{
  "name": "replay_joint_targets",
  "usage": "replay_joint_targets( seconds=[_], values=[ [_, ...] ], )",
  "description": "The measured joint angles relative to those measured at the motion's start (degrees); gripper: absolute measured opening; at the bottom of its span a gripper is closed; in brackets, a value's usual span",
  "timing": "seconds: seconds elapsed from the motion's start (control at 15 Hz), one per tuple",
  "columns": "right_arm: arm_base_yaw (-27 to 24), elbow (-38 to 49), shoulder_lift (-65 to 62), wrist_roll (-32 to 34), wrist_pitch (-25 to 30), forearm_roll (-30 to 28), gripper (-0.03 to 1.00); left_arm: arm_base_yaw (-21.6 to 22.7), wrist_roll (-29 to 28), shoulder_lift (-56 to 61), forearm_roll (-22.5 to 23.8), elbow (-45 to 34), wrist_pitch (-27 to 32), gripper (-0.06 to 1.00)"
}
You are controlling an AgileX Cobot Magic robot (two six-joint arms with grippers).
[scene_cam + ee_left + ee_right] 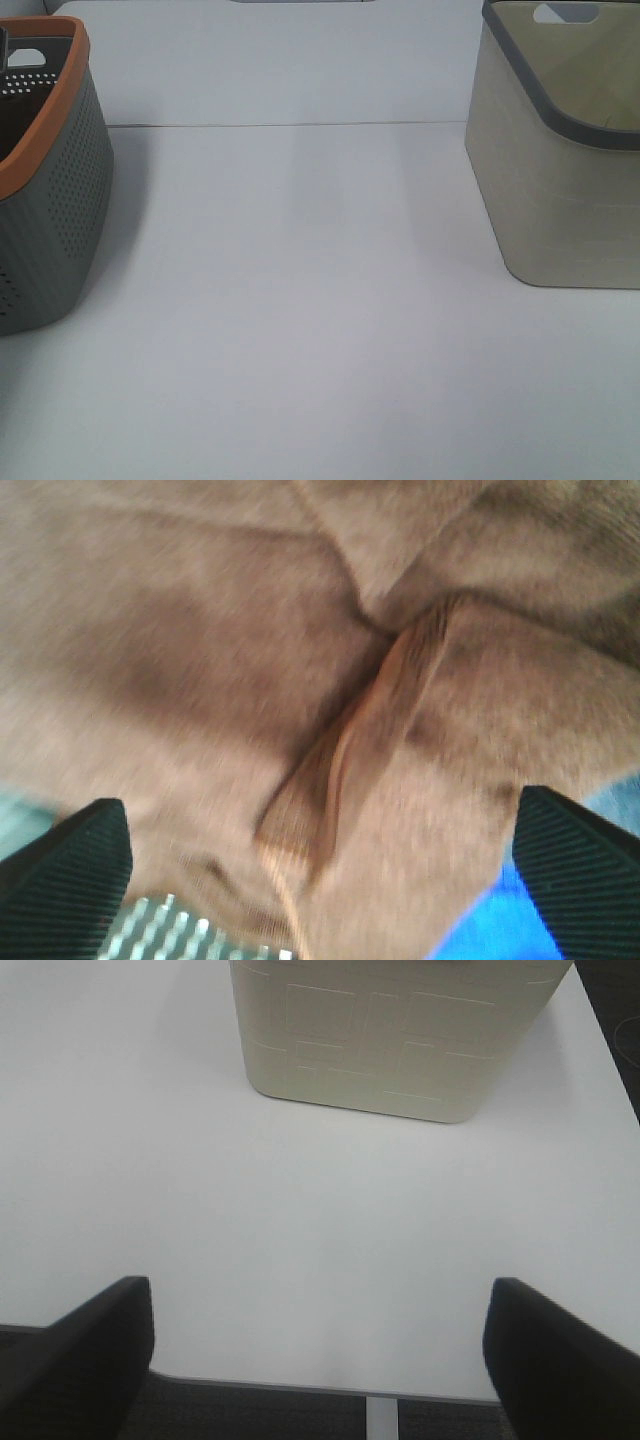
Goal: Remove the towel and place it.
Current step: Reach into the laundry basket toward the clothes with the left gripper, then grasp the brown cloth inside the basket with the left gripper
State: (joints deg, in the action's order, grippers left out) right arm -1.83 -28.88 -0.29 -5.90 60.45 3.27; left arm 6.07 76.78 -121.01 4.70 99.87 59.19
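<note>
Hovering over the towel (250, 650), rumpled on a blue cloth (500, 920), your left tool (320, 872) is spread, seemingly to straddle a fold (350, 740); your right tool (320, 1355) hangs spread above the tabletop (300, 1210).

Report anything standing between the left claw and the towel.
Nothing visible does. The left claw is open and faces the towel, with only bare plush between its tips; a blue cloth peeks out beside the towel.
</note>
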Motion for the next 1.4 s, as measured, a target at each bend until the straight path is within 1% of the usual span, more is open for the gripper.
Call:
replay_joint_targets(
  seconds=[0.27,0.4,0.47,0.53,0.6,0.8,0.87,1.13,1.2,1.27,1.33,1.4],
  values=[
    [0.0,0.0,0.0,0.0,0.0,0.0,0.79,-0.6,0.3,-2.3,0.3,0.1,-0.2,0.98],
    [0.0,0.0,0.0,0.0,0.0,0.0,0.79,-0.6,0.3,-2.6,0.3,0.1,-0.2,0.93],
    [0.0,0.0,0.0,0.0,0.0,0.0,0.79,-0.7,0.3,-2.8,0.4,0.1,-0.2,0.89],
    [0.0,0.0,0.0,0.0,0.0,0.0,0.79,-0.8,0.3,-2.9,0.4,0.1,-0.2,0.77],
    [0.0,0.0,0.0,0.0,0.0,0.0,0.79,-0.8,0.3,-2.9,0.4,0.1,-0.2,0.74],
    [0.0,0.0,0.0,0.0,0.0,0.0,0.79,-1.1,0.3,-2.9,0.5,0.1,-0.2,0.51],
    [0.0,0.0,0.0,0.0,0.0,0.0,0.79,-1.1,0.3,-2.9,0.5,0.1,-0.2,0.45],
    [0.0,0.0,0.0,0.0,0.0,0.0,0.79,-1.1,0.3,-3.2,0.5,0.1,-0.2,0.32],
    [0.0,0.0,0.0,0.0,0.0,0.0,0.79,-1.1,0.3,-3.4,0.5,0.1,-0.2,0.28],
    [0.0,0.0,0.0,0.0,0.0,0.0,0.79,-1.1,0.3,-3.5,0.5,0.1,-0.1,0.19],
    [0.0,0.0,0.0,0.0,0.0,0.0,0.79,-1.1,0.3,-3.6,0.6,0.1,-0.1,0.01],
    [0.0,0.0,0.0,0.0,0.0,0.0,0.79,-1.1,-0.6,-3.6,0.9,0.1,-0.1,0.00]
  ],
)
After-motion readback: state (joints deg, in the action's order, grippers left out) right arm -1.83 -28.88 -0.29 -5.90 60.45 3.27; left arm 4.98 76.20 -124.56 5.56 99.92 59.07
